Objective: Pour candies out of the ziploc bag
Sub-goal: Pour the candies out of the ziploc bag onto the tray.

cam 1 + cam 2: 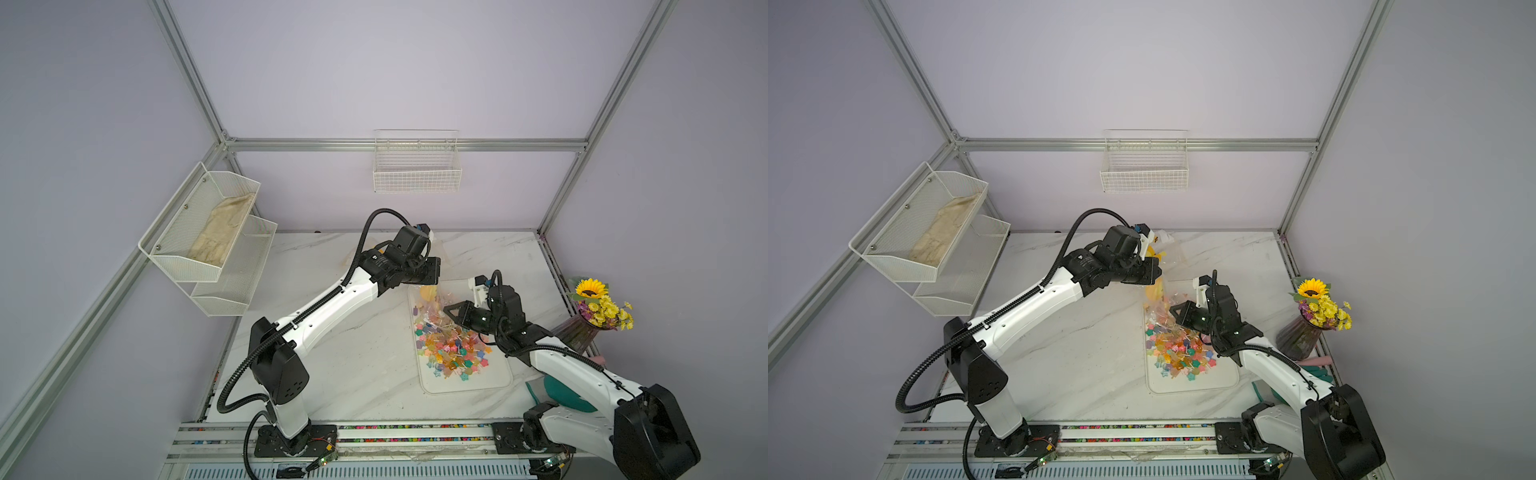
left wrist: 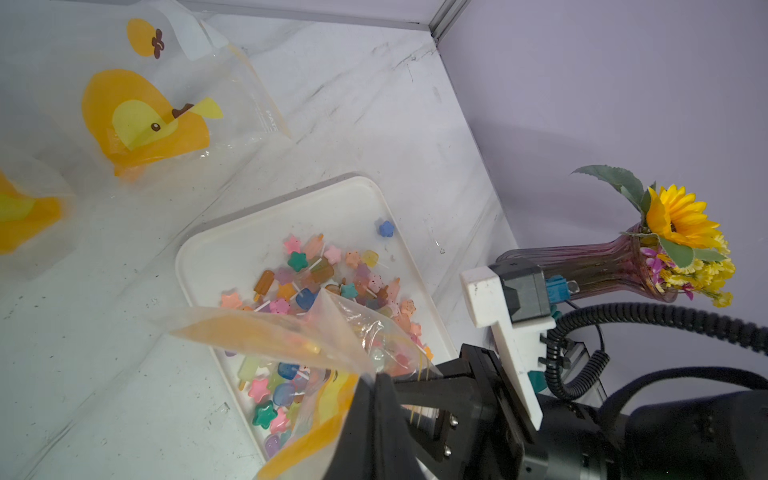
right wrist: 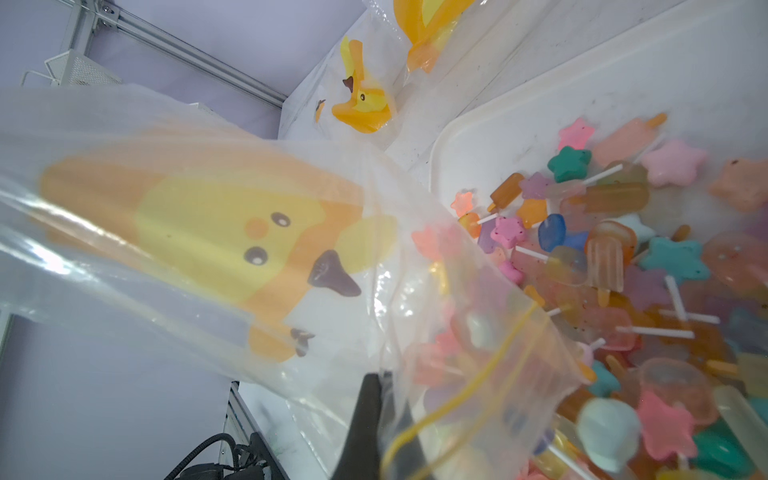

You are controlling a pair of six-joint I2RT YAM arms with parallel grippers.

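The candies [image 1: 453, 349] lie mostly in a bright heap on the white tray [image 1: 498, 382], covering its middle. Through the clear film in the right wrist view, a few more show inside the mouth of the ziploc bag [image 3: 208, 232]. One blue candy [image 2: 386, 228] sits apart from the heap, near the tray's far end.

The bag, clear with yellow and orange duck prints, hangs tilted above the tray's far end with its mouth lowest, right over the heap. The left claw [image 1: 432, 272] holds the bag's raised end above and beyond the tray's far edge. Its fingers are closed, and the bag hangs from it, so it is clamped on the film. The right claw [image 3: 376, 380] is closed, pinching the bag's rim by the yellow zip line, above the tray's far part.

The tray rests on the marbled bench [image 1: 353, 365]. Beyond the tray's far end, another duck-print bag [image 2: 145, 116] lies on the bench. Right of the tray stands a purple vase [image 1: 573, 332] of yellow flowers. Well beyond the tray a wire basket [image 1: 417, 174] hangs on the back wall. Far to the tray's left, a mesh shelf [image 1: 232, 286] holds a beige cloth [image 1: 224, 232].
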